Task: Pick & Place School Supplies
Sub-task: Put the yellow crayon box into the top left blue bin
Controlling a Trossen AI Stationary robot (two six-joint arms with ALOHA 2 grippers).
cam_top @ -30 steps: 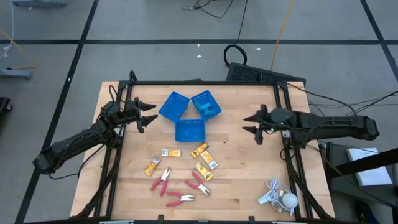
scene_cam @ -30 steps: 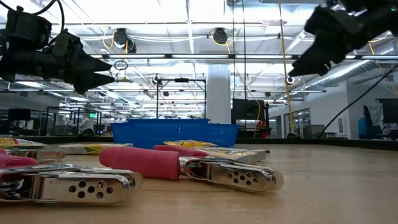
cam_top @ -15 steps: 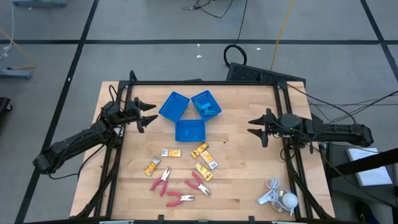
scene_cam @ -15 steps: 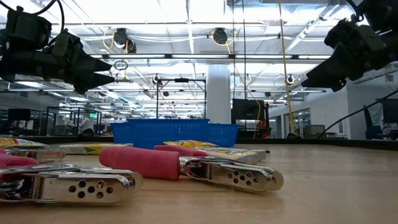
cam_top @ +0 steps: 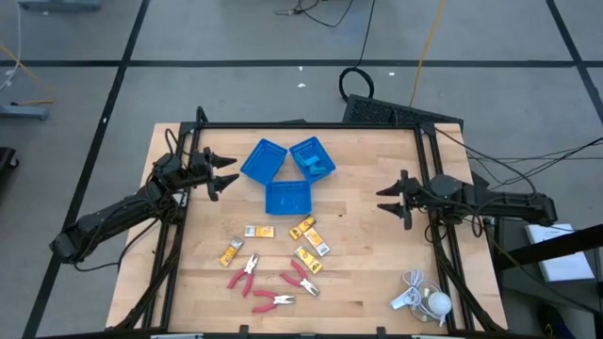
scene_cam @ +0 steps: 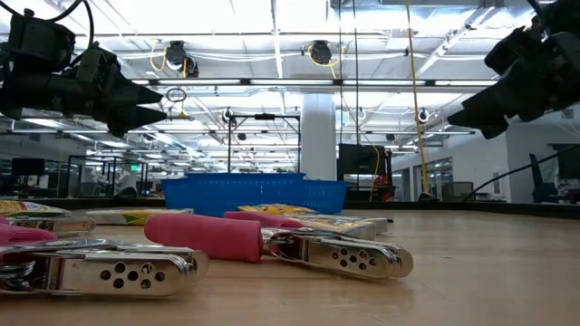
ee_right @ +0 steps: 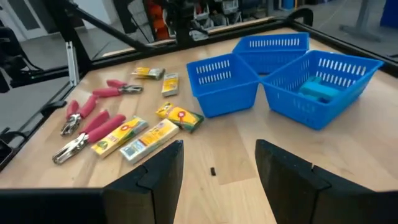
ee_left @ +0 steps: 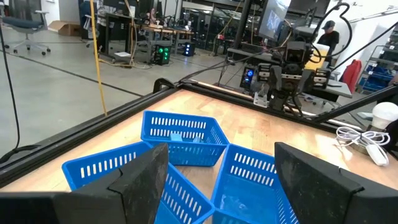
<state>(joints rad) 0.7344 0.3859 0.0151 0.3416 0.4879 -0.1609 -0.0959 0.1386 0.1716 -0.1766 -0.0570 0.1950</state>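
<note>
Three red-handled pliers (cam_top: pixel 271 285) and several yellow-orange packets (cam_top: pixel 303 242) lie flat on the near half of the table. In the right wrist view the pliers (ee_right: pixel 93 121) and packets (ee_right: pixel 152 134) show spread on the wood. Light-blue pieces (cam_top: pixel 318 166) lie in the far right blue tray, seen also as a light-blue piece (ee_right: pixel 317 90). My left gripper (cam_top: pixel 229 171) hovers open left of the trays, above the table. My right gripper (cam_top: pixel 382 201) hovers open near the right rail, pointing left. Neither touches anything.
Three square blue trays (cam_top: pixel 285 141) cluster at the far middle of the table; the same trays (ee_left: pixel 155 124) fill the left wrist view. A white corded gadget (cam_top: pixel 424 299) lies at the near right corner. Black rails (cam_top: pixel 435 245) run along the table's sides.
My right gripper has drawn back toward the table's right edge and a little toward the near edge, staying open and above the table. The left arm and all the things on the table have kept still.
</note>
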